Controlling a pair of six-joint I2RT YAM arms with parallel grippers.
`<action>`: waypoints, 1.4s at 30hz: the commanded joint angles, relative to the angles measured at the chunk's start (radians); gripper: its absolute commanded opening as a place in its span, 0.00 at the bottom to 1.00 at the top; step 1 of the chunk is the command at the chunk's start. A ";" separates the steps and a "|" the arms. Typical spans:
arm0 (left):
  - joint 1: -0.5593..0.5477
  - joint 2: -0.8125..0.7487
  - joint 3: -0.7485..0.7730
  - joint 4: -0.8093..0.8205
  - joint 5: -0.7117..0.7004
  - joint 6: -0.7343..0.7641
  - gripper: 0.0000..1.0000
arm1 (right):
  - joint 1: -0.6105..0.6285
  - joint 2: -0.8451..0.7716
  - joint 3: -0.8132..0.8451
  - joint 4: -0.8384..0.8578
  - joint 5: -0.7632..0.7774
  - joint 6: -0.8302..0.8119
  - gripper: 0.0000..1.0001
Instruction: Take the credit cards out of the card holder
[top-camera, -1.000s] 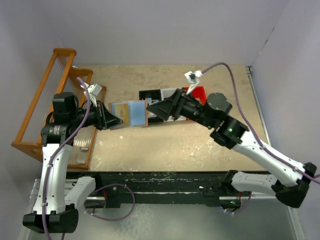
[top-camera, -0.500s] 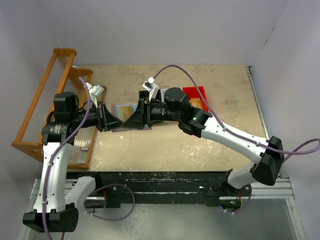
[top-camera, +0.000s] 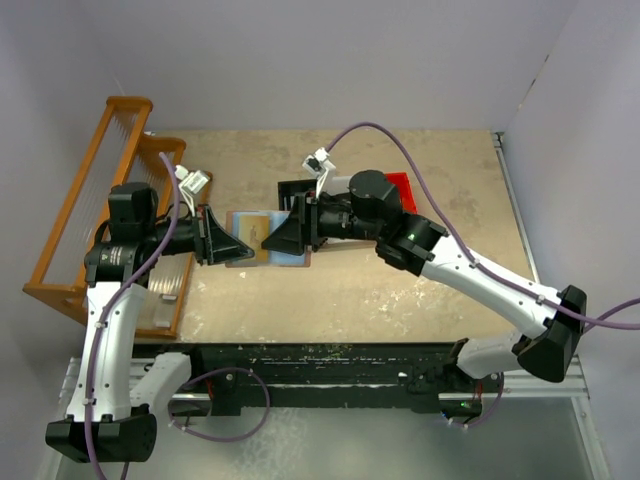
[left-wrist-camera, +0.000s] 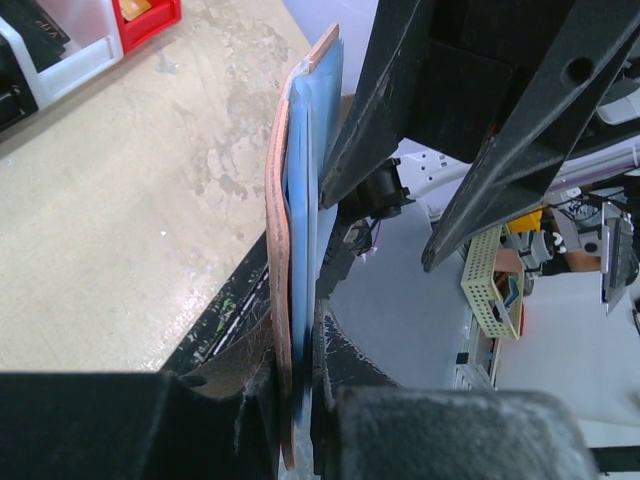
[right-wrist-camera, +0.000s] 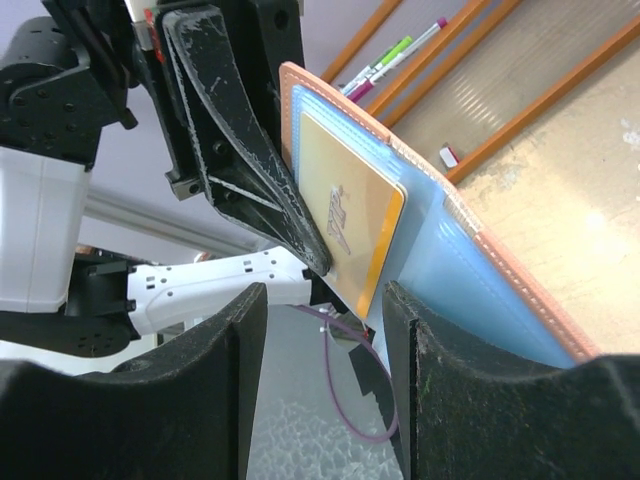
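Observation:
The card holder is held open in the air above the table, light blue lining facing my right arm. My left gripper is shut on its edge; the left wrist view shows the card holder edge-on, pinched between the jaws. A tan-orange credit card sticks partly out of a blue pocket. My right gripper is open, its jaws either side of the card's lower corner without closing on it. Another orange card shows in the red bin.
An orange wooden rack stands at the far left, with markers lying by it. A black bin and a red bin sit behind the right arm. A white bin shows beside the red one.
My right arm swung left from the bins up to the card holder, and its jaws narrowed. The left gripper kept holding the card holder in place.

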 joint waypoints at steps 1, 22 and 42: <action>0.000 0.001 0.016 0.063 0.102 -0.019 0.03 | -0.007 -0.029 0.006 0.012 -0.001 -0.023 0.52; 0.000 -0.032 0.026 0.172 0.318 -0.104 0.12 | -0.007 -0.002 -0.128 0.424 -0.183 0.157 0.21; 0.000 0.003 0.090 -0.019 0.501 0.127 0.20 | -0.006 -0.018 -0.223 0.557 -0.221 0.221 0.08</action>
